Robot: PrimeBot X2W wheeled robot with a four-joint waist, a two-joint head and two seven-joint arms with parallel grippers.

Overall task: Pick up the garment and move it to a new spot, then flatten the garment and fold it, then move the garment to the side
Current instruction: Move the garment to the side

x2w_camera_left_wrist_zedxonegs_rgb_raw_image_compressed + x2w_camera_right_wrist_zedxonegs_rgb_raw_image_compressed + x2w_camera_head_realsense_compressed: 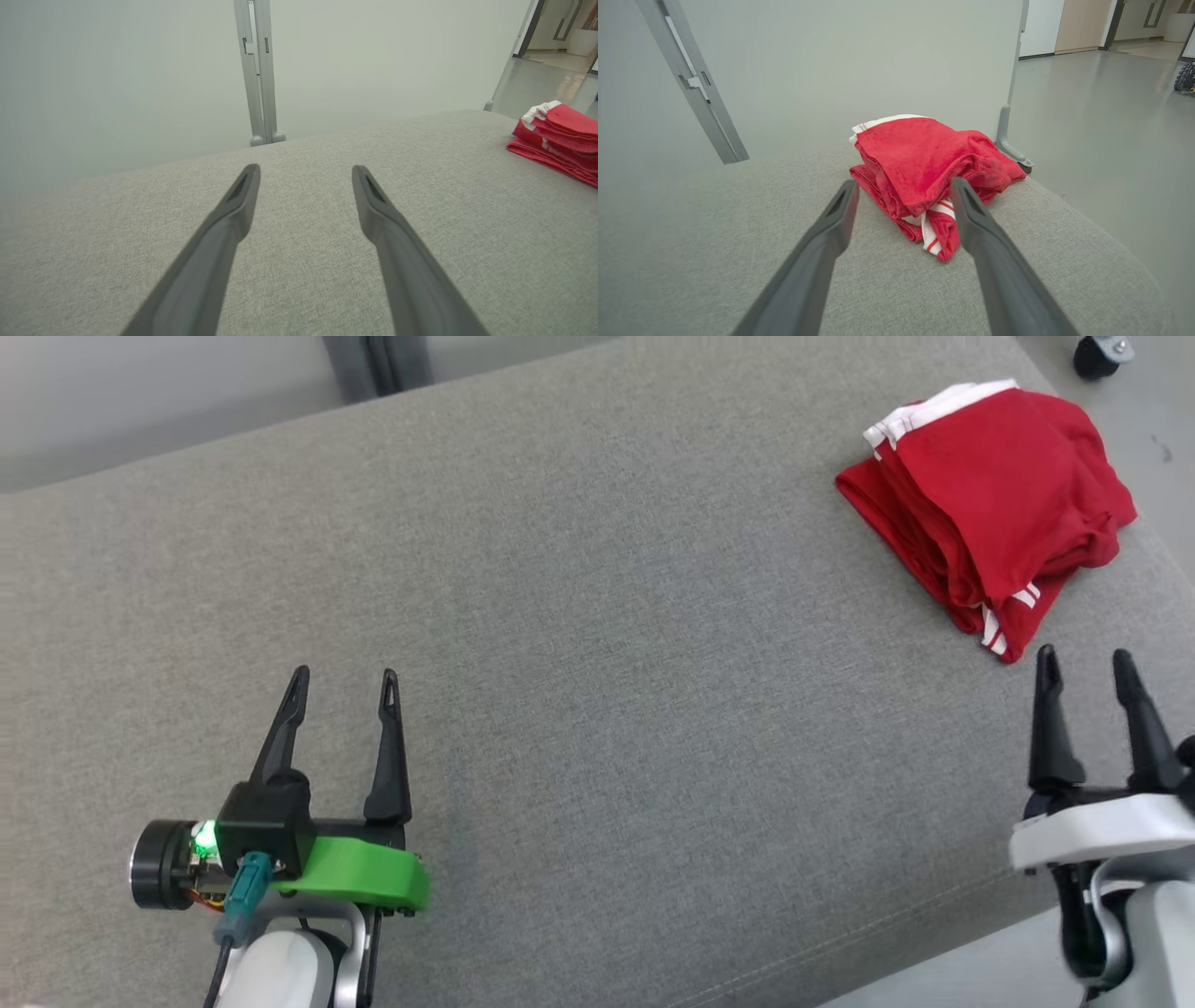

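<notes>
One red garment (999, 495), one grey cushion (597, 616), one caster (1097, 353), two end effectors (344, 674) (1083, 653)

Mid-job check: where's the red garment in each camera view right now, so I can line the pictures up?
Head view: red garment at upper right on the grey cushion, just beyond the right claw.
Left wrist view: far right edge, about mid-height.
Right wrist view: centre, straight ahead of the open right claw.
Shared landmark: the grey upright post behind the cushion, left of the garment in each view.
</notes>
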